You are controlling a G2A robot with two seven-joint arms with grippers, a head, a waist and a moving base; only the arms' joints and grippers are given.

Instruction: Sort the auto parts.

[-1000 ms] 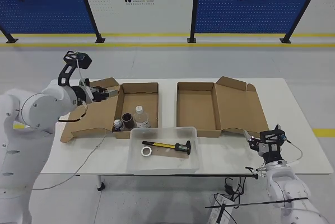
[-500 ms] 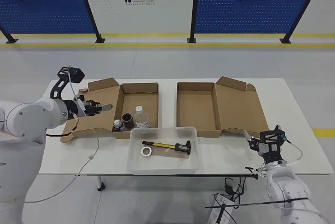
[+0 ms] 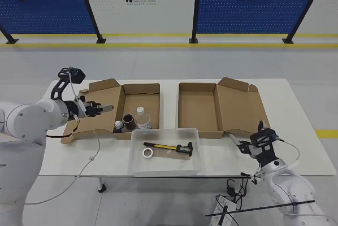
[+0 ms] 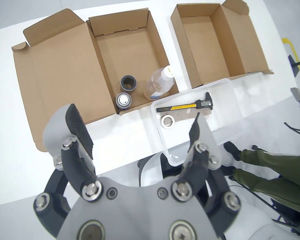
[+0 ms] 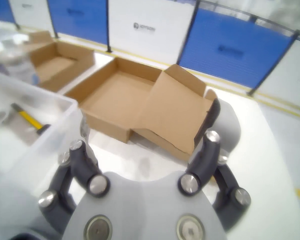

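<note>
White desk [image 3: 304,107]: two open cardboard boxes and a clear bin are being carried on it.
Left gripper [image 3: 104,106] [image 4: 135,117]: is being held above the folded-out flap of the left box, toward the desk's left end. Its fingers are being kept spread apart, with nothing between them.
Left box [image 3: 141,96] [image 4: 125,46]: three parts are being kept at its near end.
Small can [image 3: 118,125] [image 4: 123,100]: is being kept upright in the near left corner of the left box.
Black sleeve [image 3: 128,119] [image 4: 128,83]: is being kept just to the right of the small can.
Clear bottle [image 3: 142,118] [image 4: 159,83]: is being kept by the left box's right wall; upright or leaning cannot be told.
Clear bin [image 3: 136,135] [image 4: 230,83] [image 5: 65,103]: is being kept just in front of both boxes.
Ring [image 3: 148,152] [image 4: 168,121]: is being kept in the clear bin's left part.
Caliper [image 3: 174,148] [image 4: 187,105]: is being kept lying flat beside the ring.
Right box [image 3: 200,110] [image 4: 202,38] [image 5: 115,88]: is being kept open, its flap folded out rightward.
Right gripper [image 3: 242,146] [image 5: 148,117]: is being held near the desk's front right edge, fingers parted, nothing grasped.
</note>
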